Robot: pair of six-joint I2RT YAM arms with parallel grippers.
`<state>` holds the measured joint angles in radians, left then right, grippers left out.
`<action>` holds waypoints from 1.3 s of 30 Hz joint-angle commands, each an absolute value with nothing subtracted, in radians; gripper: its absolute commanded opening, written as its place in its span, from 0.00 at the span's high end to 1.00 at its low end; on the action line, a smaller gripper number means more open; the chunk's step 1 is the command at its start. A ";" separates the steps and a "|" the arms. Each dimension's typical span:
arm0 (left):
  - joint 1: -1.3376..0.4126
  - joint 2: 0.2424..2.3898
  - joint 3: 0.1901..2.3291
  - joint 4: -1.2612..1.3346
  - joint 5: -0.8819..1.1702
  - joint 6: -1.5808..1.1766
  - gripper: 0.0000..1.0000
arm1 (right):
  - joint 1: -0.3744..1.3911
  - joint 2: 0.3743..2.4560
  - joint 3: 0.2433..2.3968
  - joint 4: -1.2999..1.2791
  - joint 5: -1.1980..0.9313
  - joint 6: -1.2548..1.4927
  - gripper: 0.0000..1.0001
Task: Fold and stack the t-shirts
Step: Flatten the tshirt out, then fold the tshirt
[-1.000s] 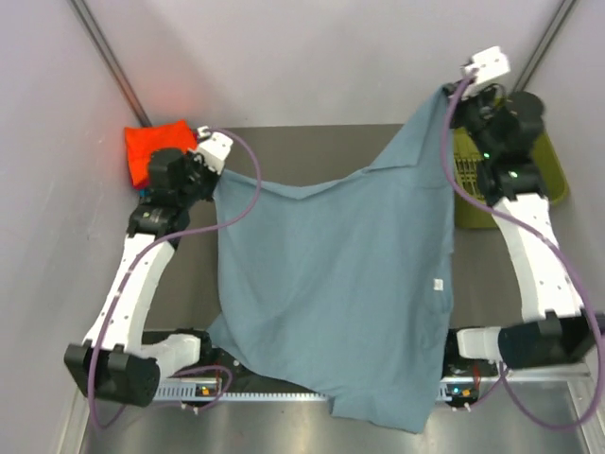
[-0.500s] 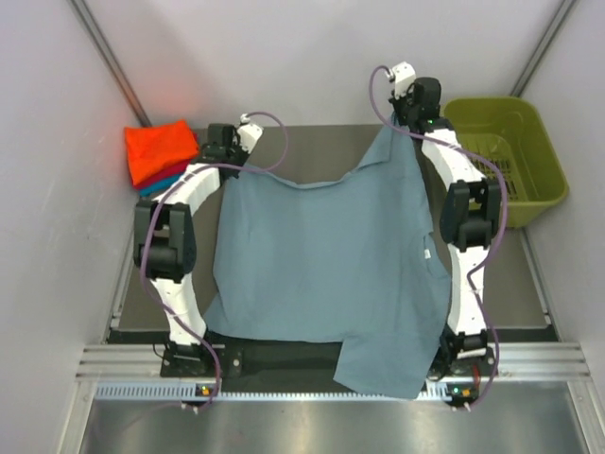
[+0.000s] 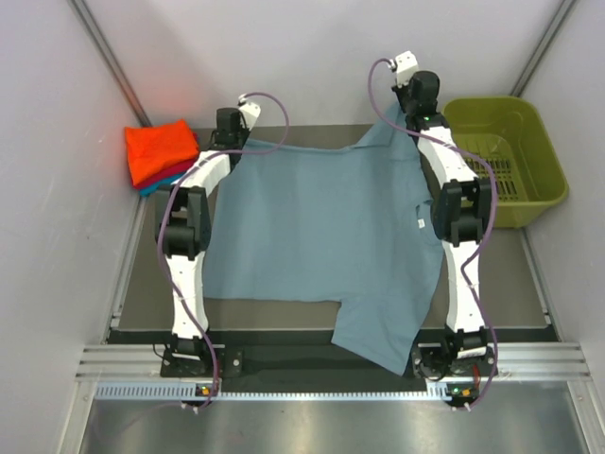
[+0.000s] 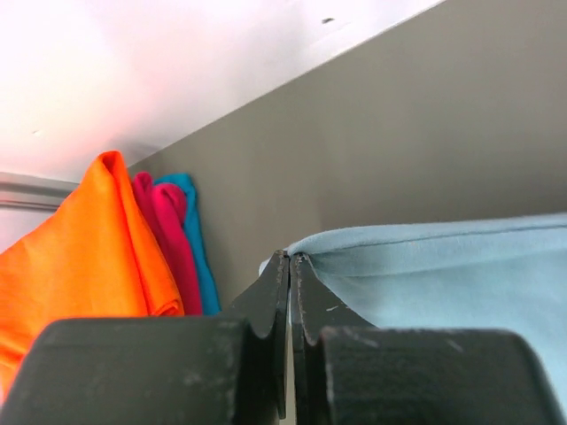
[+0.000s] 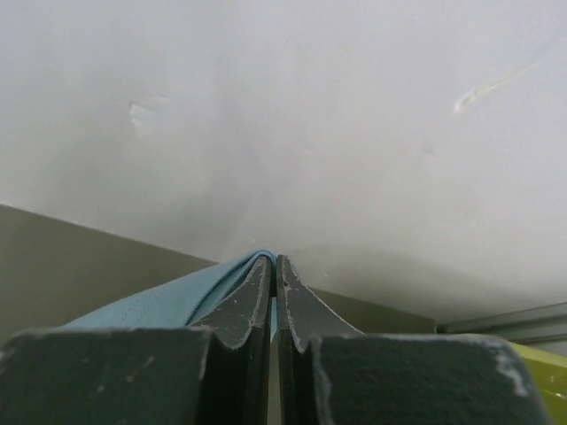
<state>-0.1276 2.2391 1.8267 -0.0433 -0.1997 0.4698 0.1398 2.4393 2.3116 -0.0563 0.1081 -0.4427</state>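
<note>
Your left claw (image 4: pixel 290 258) and right claw (image 5: pixel 273 261) each clench a far corner of the grey-blue shirt (image 3: pixel 321 236). It trails behind them across the counter (image 3: pixel 142 274), apparently stretched flat for folding. The folded shirts (image 3: pixel 159 154) lie left of the left claw.

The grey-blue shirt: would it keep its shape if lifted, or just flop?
Probably flops: the grey-blue shirt drapes loosely from its two pinched corners. Likely light, since slim fingers hold it by a bit of hem.
</note>
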 commanded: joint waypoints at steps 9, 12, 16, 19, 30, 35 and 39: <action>-0.058 2.264 1.876 0.049 -0.321 0.479 1.00 | 0.184 2.522 2.411 0.080 0.112 -0.446 1.00; -0.045 2.276 1.890 0.055 -0.347 0.485 1.00 | 0.193 2.560 2.471 0.112 0.104 -0.463 1.00; -0.041 2.284 1.902 0.057 -0.360 0.494 1.00 | 0.201 2.600 2.500 0.163 0.098 -0.480 1.00; -0.041 2.283 1.905 0.046 -0.350 0.491 1.00 | 0.203 2.600 2.499 0.161 0.095 -0.480 1.00; -0.043 2.151 1.830 -0.078 -0.287 0.495 1.00 | 0.204 2.268 2.103 0.083 0.012 -0.491 1.00; -0.041 2.051 1.743 -0.101 -0.275 0.537 1.00 | 0.202 2.103 1.968 0.034 -0.023 -0.463 1.00; -0.040 1.970 1.681 -0.130 -0.247 0.512 1.00 | 0.201 2.013 1.938 -0.047 -0.031 -0.402 1.00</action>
